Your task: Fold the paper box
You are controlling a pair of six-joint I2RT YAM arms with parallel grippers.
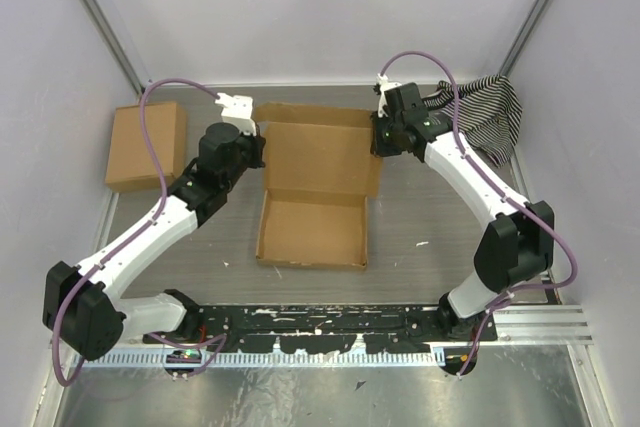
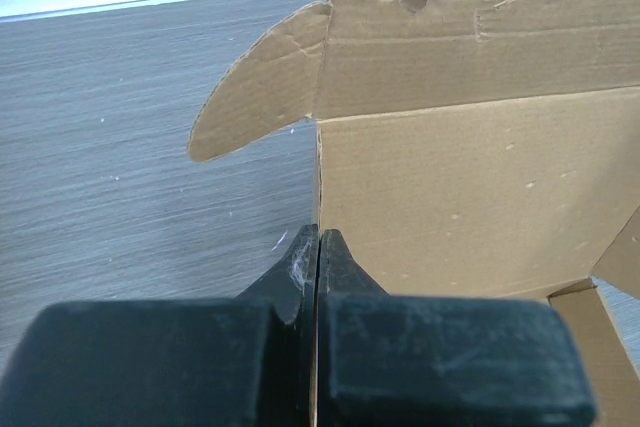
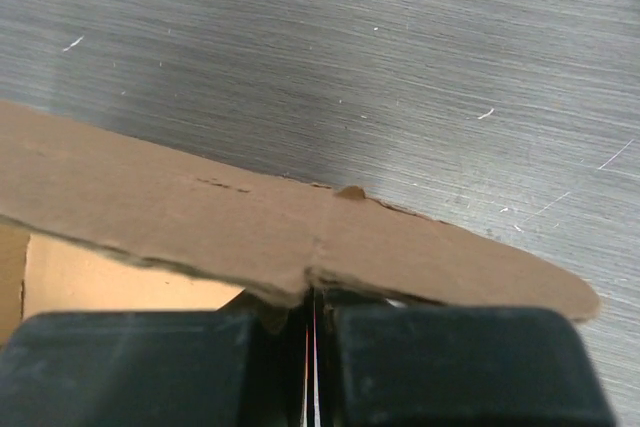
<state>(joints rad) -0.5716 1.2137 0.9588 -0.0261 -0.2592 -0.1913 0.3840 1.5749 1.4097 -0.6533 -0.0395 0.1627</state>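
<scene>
The box [image 1: 312, 197] is held between the two hands on the bench [image 1: 430, 232], its lid [image 1: 320, 155] raised and its tray [image 1: 312, 232] lying behind them, toward the bases. The left hand [image 2: 317, 247] is closed tight on the lid's left edge; the right hand [image 3: 313, 292] is pinched on the right flap [image 3: 300, 232]. Only thin edges are gripped, so either could be lost under uneven motion. The crease could be torn by outward pull, and the unheld tray dragged.

Before me the brown box [image 1: 312, 230] lies open, right of the carton [image 1: 146, 145]. Its lid is raised, flaps spread.
</scene>
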